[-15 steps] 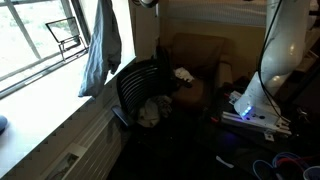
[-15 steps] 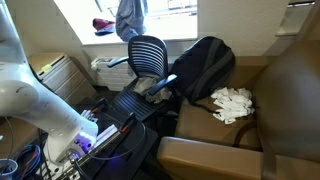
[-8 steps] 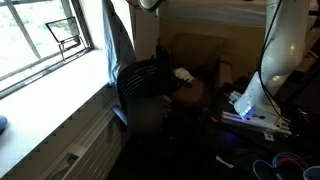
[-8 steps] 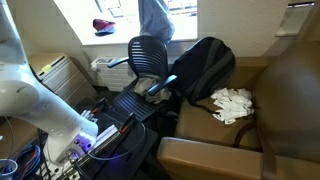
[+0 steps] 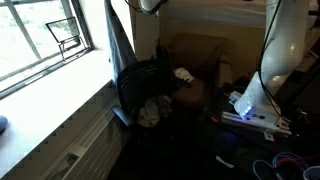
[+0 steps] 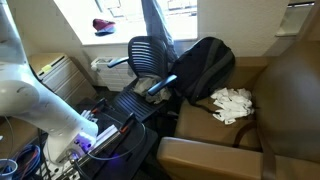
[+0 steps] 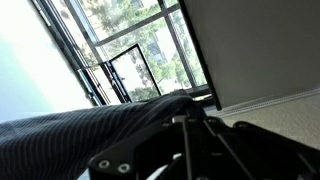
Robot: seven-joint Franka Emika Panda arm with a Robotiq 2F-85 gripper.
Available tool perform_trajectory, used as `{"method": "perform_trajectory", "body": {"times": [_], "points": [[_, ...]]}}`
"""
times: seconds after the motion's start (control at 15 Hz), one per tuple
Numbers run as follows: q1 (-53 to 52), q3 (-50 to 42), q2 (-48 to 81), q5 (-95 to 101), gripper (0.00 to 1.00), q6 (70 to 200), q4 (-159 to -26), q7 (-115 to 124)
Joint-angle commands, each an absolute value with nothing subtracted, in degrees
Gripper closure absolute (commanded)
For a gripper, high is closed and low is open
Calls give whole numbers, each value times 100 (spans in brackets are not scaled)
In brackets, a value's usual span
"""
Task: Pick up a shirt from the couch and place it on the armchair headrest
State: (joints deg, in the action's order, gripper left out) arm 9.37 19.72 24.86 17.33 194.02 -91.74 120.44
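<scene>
My gripper (image 5: pixel 148 4) is out of sight in both exterior views. In the wrist view (image 7: pixel 192 126) its dark fingers are pressed together on a bunch of striped grey cloth, so it is pinching the shirt (image 5: pixel 118 42) by its upper end. From the grip the shirt hangs down as a long, narrow drape, and it shows that way in both exterior views.

Directly below the gripper stands the mesh-backed chair (image 5: pixel 140 85). The shirt's lower hem reaches the level of the chair's top edge, but I cannot tell whether cloth and chair back touch.

Below the gripper and beyond the chair is the brown couch (image 5: pixel 200 50), with a crumpled white cloth (image 5: pixel 183 73) lying on its seat, well apart from the shirt. In an exterior view a black backpack (image 6: pixel 205 65) leans on the couch just beside the chair.

On the gripper's other side is the window (image 5: pixel 40 35), which fills the wrist view's background. A small red object (image 6: pixel 103 25) rests on its sill. The white arm (image 5: pixel 280 45) rises from its base, well apart from the chair.
</scene>
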Motion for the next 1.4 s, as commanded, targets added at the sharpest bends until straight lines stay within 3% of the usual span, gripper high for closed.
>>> {"method": "perform_trajectory", "body": {"times": [0.0, 0.27, 0.53, 0.6, 0.67, 0.87, 1.33], "points": [[1282, 2584, 2454, 1724, 100, 19199, -9605, 12405], [1978, 3726, 2420, 1715, 100, 18921, -10551, 12783], [3320, 5165, 2154, 1638, 100, 17896, -11438, 12735], [3553, 5284, 2037, 1605, 100, 17626, -11493, 12656], [2949, 4916, 2479, 1732, 99, 18028, -11054, 12692], [3405, 5155, 2270, 1732, 100, 17714, -11269, 12687], [4239, 5887, 1305, 1284, 100, 15465, -12182, 12482]]}}
